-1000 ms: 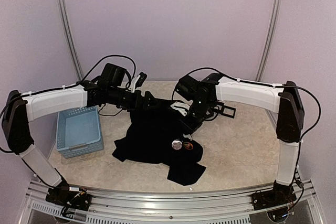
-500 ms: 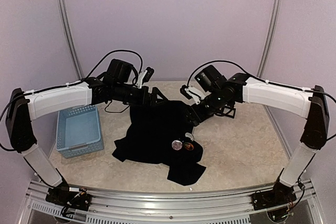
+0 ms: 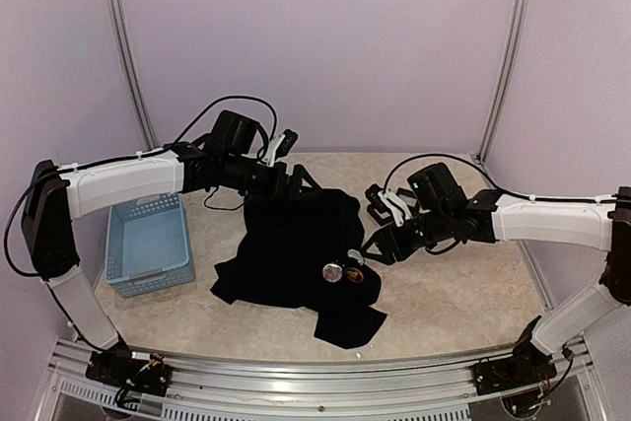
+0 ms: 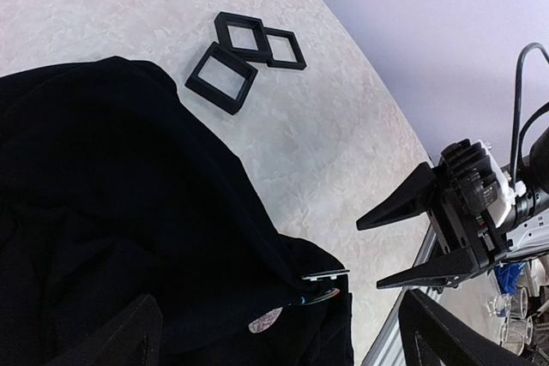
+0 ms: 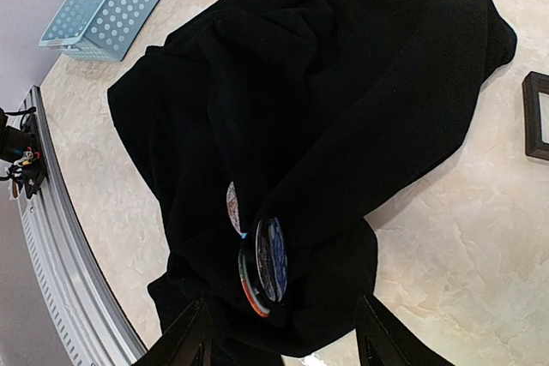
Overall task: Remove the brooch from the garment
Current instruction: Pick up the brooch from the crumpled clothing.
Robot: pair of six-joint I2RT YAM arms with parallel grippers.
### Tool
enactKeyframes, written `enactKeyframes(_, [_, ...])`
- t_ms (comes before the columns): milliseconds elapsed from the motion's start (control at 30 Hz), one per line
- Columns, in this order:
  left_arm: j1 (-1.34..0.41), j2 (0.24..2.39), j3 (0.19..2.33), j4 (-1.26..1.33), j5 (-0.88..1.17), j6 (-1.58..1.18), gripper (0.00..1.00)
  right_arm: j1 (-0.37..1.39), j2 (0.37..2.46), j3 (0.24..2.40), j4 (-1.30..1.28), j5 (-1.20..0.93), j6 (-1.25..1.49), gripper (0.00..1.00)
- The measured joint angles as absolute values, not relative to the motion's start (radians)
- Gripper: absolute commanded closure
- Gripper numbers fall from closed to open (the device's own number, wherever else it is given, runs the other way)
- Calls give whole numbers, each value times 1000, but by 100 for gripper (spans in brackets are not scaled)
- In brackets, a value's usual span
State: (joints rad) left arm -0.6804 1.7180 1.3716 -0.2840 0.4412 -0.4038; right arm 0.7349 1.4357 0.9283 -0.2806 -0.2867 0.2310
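The black garment (image 3: 291, 248) lies crumpled mid-table. On its near right part a round blue-faced brooch (image 5: 274, 258) stands on edge against a red-and-green-rimmed disc (image 5: 249, 285). A pale oval piece (image 5: 232, 206) sits just left of them. In the top view they show as small bright spots (image 3: 335, 271). My right gripper (image 5: 283, 340) is open, low and just right of the brooch, with nothing between its fingers. My left gripper (image 3: 296, 184) hangs open over the garment's far edge, its fingertips (image 4: 129, 336) wide apart.
A light-blue basket (image 3: 148, 244) stands left of the garment. Black square frames (image 4: 244, 53) lie on the table beyond the garment's far right corner. The metal rail (image 3: 315, 382) runs along the near edge.
My right gripper has opened, let go of the garment's upper part and swung right beside the brooch. The left arm has reached slightly farther along the garment's far edge.
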Motion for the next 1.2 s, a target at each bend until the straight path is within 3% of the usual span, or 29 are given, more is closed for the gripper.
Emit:
enactKeyframes(267, [-681, 1718, 1372, -304, 440, -424, 6, 735, 1473, 900, -176, -302, 227, 52])
enactKeyframes(500, [-681, 1718, 1384, -316, 440, -426, 6, 752, 1537, 903, -155, -302, 206, 66])
enactKeyframes(667, [-681, 1717, 1384, -328, 439, -426, 5, 765, 1550, 903, -150, -295, 209, 99])
enactKeyframes(933, [-681, 1697, 1370, -329, 440, -424, 5, 772, 1550, 962, -219, -276, 199, 100])
enactKeyframes(1200, [-681, 1640, 1319, -323, 513, -383, 7, 786, 1571, 1259, -496, -291, 128, 100])
